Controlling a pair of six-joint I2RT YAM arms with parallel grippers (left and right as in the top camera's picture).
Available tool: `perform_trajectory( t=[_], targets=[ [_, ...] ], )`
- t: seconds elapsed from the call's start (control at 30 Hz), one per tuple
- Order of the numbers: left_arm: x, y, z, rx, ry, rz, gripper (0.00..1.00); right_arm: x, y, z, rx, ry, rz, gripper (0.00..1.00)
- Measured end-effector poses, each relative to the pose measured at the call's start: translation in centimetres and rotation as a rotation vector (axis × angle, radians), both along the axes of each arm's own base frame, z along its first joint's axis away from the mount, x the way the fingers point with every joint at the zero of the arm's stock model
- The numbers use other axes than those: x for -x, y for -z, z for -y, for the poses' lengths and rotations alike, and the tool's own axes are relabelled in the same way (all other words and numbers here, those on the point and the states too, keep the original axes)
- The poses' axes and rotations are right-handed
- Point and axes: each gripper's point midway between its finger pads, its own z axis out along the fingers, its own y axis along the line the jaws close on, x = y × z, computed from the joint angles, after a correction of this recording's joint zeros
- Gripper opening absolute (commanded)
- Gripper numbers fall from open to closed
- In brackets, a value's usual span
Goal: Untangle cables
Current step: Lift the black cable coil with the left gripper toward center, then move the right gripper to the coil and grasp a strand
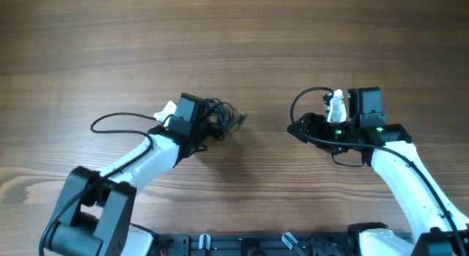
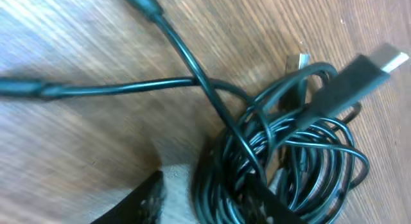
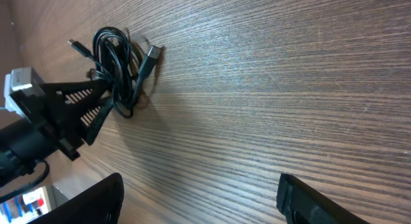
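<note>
The cables [image 1: 222, 113] are a small dark coil of thin black wire at the table's middle left. In the left wrist view the cables [image 2: 289, 153] fill the lower right, with a flat plug [image 2: 379, 60] sticking out. My left gripper [image 1: 212, 124] is at the coil's near side, open. Its fingers [image 2: 209, 208] straddle some strands, and a gap shows beside the left finger. My right gripper [image 1: 295, 128] is open and empty, well to the right of the coil. The right wrist view shows its fingers [image 3: 199, 198] over bare wood and the coil [image 3: 119, 63] far off.
The wooden table [image 1: 234, 36] stretches away behind both arms. A thicker black cord [image 1: 110, 120] loops out to the left of the left arm. Another thick cord [image 1: 300, 102] loops above the right gripper.
</note>
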Motion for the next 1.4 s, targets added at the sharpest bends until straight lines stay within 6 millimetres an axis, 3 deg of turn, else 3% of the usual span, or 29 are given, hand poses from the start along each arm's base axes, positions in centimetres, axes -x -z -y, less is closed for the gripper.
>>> perform_trajectory(
  t=[0.47,0.6,0.67,0.7,0.8,0.83,0.97,1.0,1.07,1.17,1.3,1.4],
  targets=[
    [0.9,0.9,-0.1,-0.11,0.16,-0.099,0.43,0.0,0.0,0.0,0.0,0.0,0.001,0.79],
    [1.0,1.3,0.0,-0.121,0.187,-0.124,0.29,0.0,0.0,0.0,0.0,0.0,0.0,0.79],
    [1.2,1.5,-0.1,-0.127,0.193,-0.147,0.04,0.0,0.0,0.0,0.0,0.0,0.001,0.79],
    [1.5,1.6,-0.4,-0.135,0.193,-0.159,0.04,0.0,0.0,0.0,0.0,0.0,0.0,0.79],
    [1.5,1.7,-0.6,-0.131,0.189,-0.168,0.04,0.0,0.0,0.0,-0.001,0.002,-0.002,0.62],
    [1.6,1.6,-0.6,-0.132,0.189,-0.172,0.04,0.2,0.1,0.0,0.0,0.001,-0.008,0.62],
    [2.2,1.1,-0.6,-0.134,0.191,-0.238,0.04,0.2,-0.1,-0.3,-0.013,-0.019,0.005,0.74],
    [2.4,1.1,-0.6,-0.133,0.191,-0.25,0.04,0.1,-0.6,-0.7,-0.035,-0.053,0.03,0.82],
    [6.2,0.5,-1.3,-0.125,0.184,-0.39,0.04,0.4,-1.7,-1.5,-0.078,-0.121,0.084,0.92],
    [8.8,-0.6,-1.1,-0.07,0.154,-0.435,0.04,1.2,-3.9,-2.7,-0.119,-0.224,0.193,0.99],
    [7.9,-5.6,0.6,0.079,0.121,-0.282,0.04,3.2,-7.4,-5.1,-0.141,-0.386,0.372,1.0],
    [7.2,-8.9,0.3,0.161,0.068,-0.181,0.04,4.7,-8.8,-6.6,-0.146,-0.47,0.446,1.0]
  ],
)
